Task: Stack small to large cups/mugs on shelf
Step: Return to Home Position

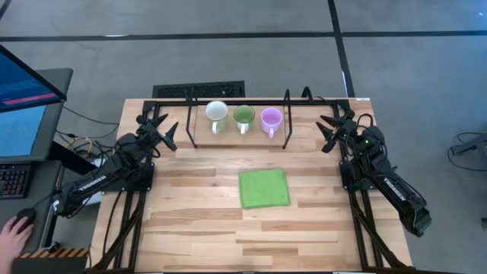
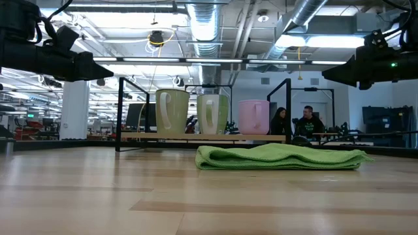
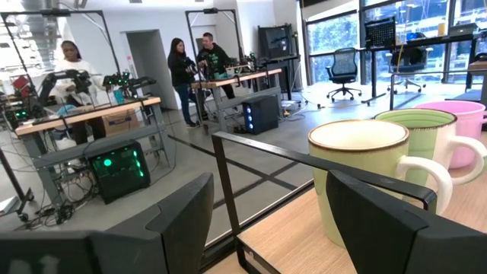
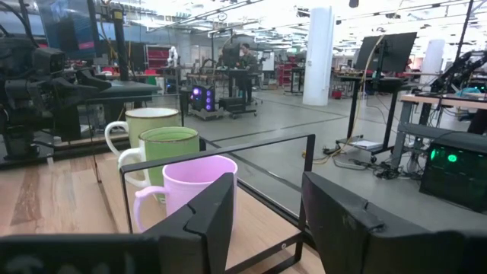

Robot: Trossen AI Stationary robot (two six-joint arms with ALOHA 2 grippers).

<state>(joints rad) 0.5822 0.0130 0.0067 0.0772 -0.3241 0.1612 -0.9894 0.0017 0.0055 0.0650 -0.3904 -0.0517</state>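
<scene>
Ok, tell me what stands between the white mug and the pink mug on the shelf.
The green mug stands there, in line between the white mug and the pink mug on the shelf. The high view shows it best.

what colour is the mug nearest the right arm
Light pink-purple mug, best in the right wrist view.

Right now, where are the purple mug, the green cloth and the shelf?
purple mug (image 1: 271, 118), high view, on its open mouth.
green cloth (image 1: 264, 188), high view, on its middle.
shelf (image 2: 163, 138), low view, on the board's front edge.
</scene>
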